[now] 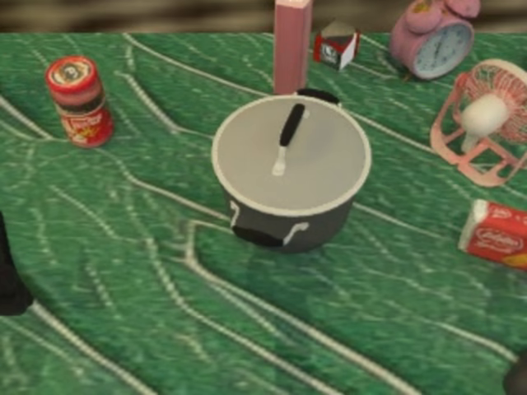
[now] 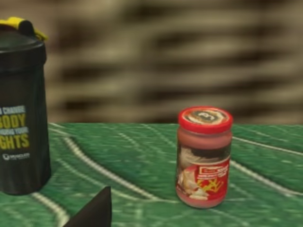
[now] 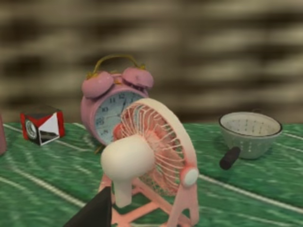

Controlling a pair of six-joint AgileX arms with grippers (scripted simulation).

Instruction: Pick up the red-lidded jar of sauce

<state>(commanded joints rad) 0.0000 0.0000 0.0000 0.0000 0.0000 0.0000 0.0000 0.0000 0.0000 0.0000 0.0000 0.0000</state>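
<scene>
The red-lidded jar of sauce (image 1: 78,100) stands upright at the far left of the green table, with pinkish-red contents and a red-and-white label. The left wrist view faces the jar (image 2: 204,158) from a distance, with green cloth between it and the camera. My left arm (image 1: 6,276) rests at the table's left edge, well short of the jar. Only one dark finger (image 2: 94,215) of its open gripper shows, with nothing against it. My right arm (image 1: 517,380) sits at the near right corner, and one finger (image 3: 97,213) of its open gripper shows, empty.
A lidded grey pot (image 1: 290,177) fills the middle. Behind it stand a tall pink carton (image 1: 292,45) and a small red box (image 1: 335,45). A pink alarm clock (image 1: 435,37), pink fan (image 1: 486,119) and red-and-white packet (image 1: 498,234) line the right. A black bottle (image 2: 21,113) stands left of the jar.
</scene>
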